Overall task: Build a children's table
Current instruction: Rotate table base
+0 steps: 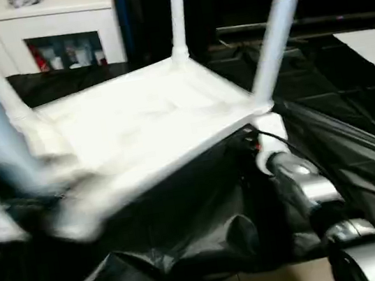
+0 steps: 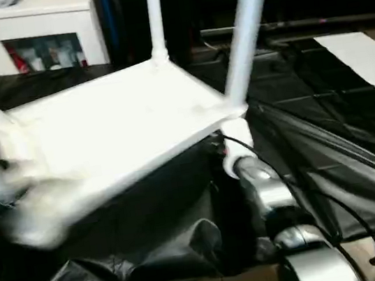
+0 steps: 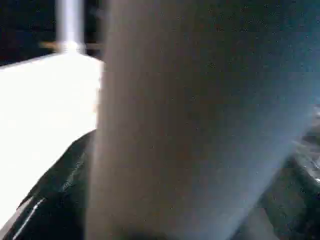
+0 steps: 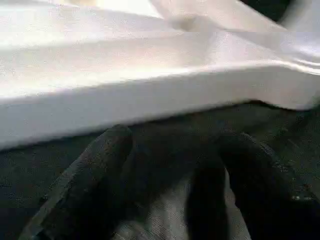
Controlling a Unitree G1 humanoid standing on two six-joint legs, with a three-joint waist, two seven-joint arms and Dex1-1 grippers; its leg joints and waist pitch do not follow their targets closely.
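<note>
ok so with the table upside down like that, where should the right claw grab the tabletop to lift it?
Probably the tabletop rim just beside the near right corner, where a leg stands in its socket. The edge is a flat, straight lip raised off the black sheet, so coming from below and in front, one finger over and one under, looks workable. The right claw stands open just beneath that edge.

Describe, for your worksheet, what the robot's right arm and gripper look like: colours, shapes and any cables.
The right arm is a silver metal forearm built of rounded cylindrical segments joined by black rings, with a white section near the wrist. A thin black cable runs along it. The right gripper has two black, rounded fingers with a matte, slightly textured surface.
</note>
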